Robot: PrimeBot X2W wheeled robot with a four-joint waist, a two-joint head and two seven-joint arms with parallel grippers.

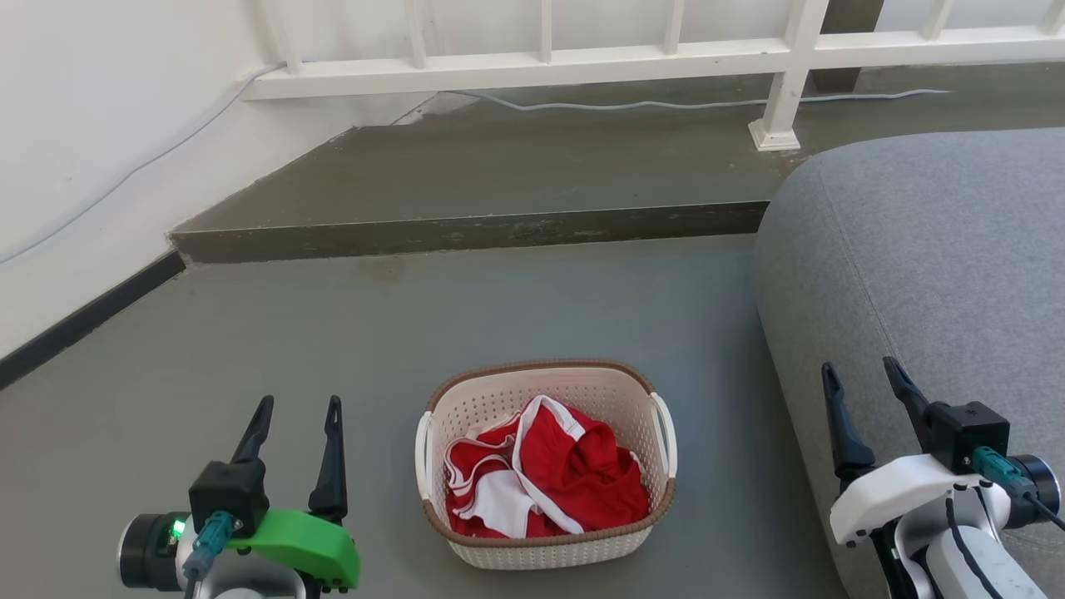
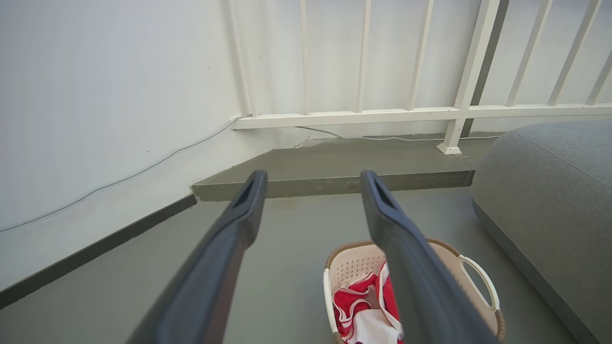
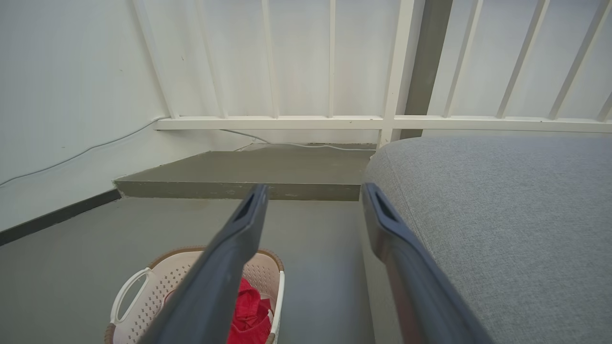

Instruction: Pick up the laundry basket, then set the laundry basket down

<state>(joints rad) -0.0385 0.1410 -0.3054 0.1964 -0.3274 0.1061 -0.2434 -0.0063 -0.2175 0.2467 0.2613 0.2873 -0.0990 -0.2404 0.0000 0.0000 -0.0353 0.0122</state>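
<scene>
To be lifted first: the laundry basket [image 1: 545, 549], resting on the floor [image 1: 333, 333], to the right of the left claw [image 1: 299, 401] and to the left of the right claw [image 1: 859, 366], touching neither. Filled with red and white clothes [image 1: 574, 474]. Left handle [image 1: 423, 453] on the side of the left claw, right handle [image 1: 666, 433] on the side of the right claw.

Both claws open, fingers spread and pointing ahead, holding nothing, well apart from the handles.

Judged as the very start: pick-up step not yet begun. Next, probably: bring each claw inward and down to its nearer handle, close on the loop, then raise both together and level, so as not to tip out the clothes.

Close by the right claw, on its right side, a grey sofa [image 1: 932, 266]; little room there, so care needed.
</scene>
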